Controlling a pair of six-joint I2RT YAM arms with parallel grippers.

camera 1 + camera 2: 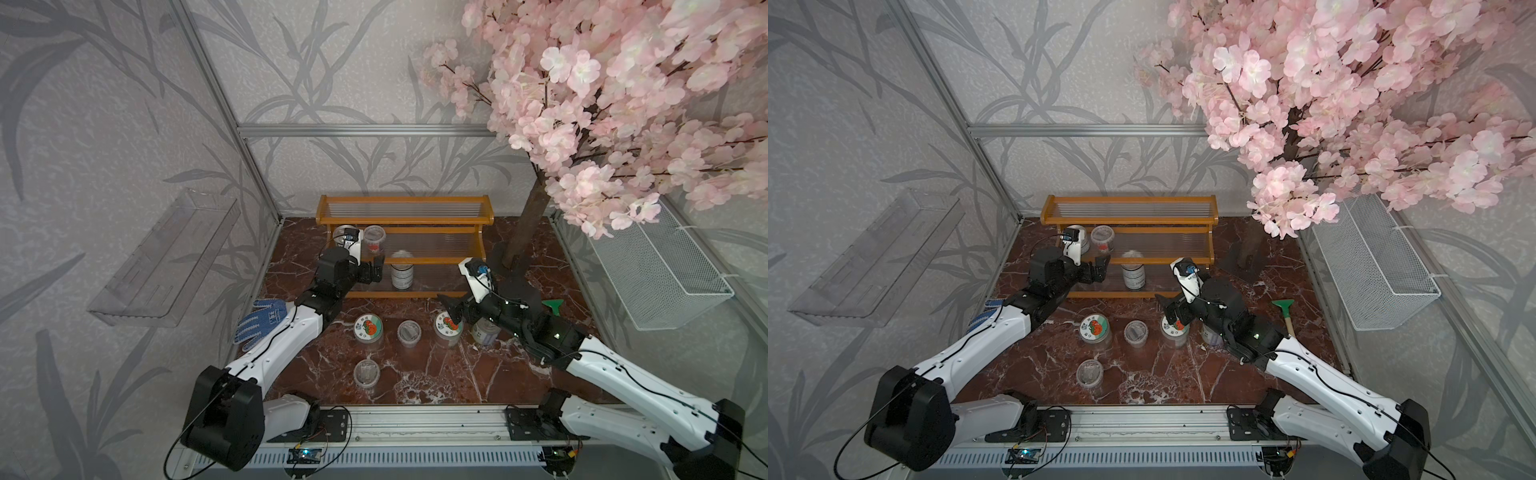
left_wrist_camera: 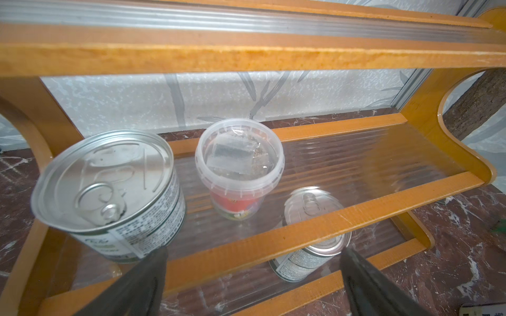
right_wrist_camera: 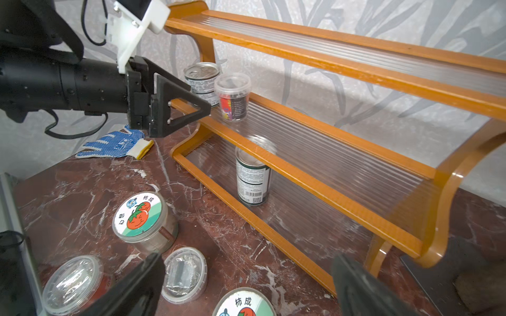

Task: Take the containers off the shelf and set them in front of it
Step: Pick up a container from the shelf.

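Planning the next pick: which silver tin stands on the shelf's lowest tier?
The lone tin near the shelf's centre; the middle-tier tin stands beside a plastic cup, the third tin on the table.

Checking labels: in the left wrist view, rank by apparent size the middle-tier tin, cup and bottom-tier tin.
1. Middle-tier tin, nearest the camera.
2. Cup.
3. Bottom-tier tin, partly hidden; the tins' real sizes may match.

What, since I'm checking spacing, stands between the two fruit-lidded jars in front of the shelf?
One clear lidded cup, standing apart from the left-side jar and the right-side jar; both top views show it.
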